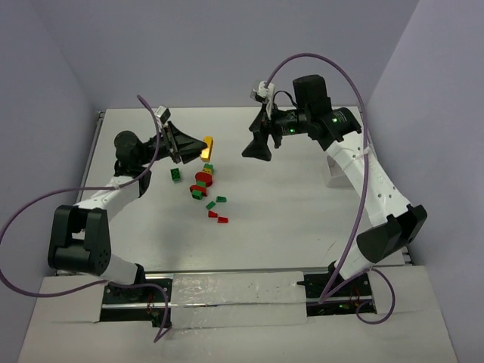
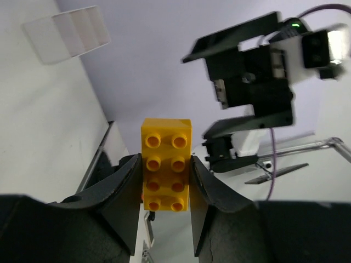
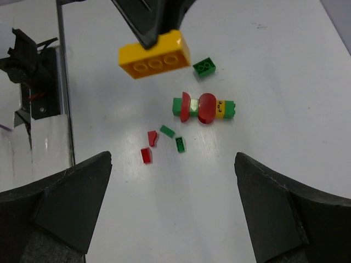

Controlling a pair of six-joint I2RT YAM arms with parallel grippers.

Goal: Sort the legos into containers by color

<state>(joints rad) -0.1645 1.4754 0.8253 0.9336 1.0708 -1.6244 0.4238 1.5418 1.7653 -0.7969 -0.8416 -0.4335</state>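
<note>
My left gripper (image 1: 195,148) is shut on a yellow 2x4 lego (image 1: 207,147) and holds it above the table; in the left wrist view the lego (image 2: 166,137) sits between both fingers (image 2: 118,192). My right gripper (image 1: 261,148) is open and empty, hovering right of it, its fingers (image 3: 71,203) wide apart. Below lie a stack of red, green and yellow legos (image 3: 204,107), a green lego (image 3: 204,66), and small red (image 3: 145,155) and green (image 3: 180,144) pieces. The white three-compartment tray (image 2: 66,33) lies far off; in the top view it (image 1: 335,171) is partly hidden under my right arm.
The legos cluster left of the table's middle (image 1: 206,193). Purple walls close in the table on three sides. Purple cables (image 1: 302,60) loop over both arms. A metal rail (image 3: 60,82) runs along the table's edge in the right wrist view.
</note>
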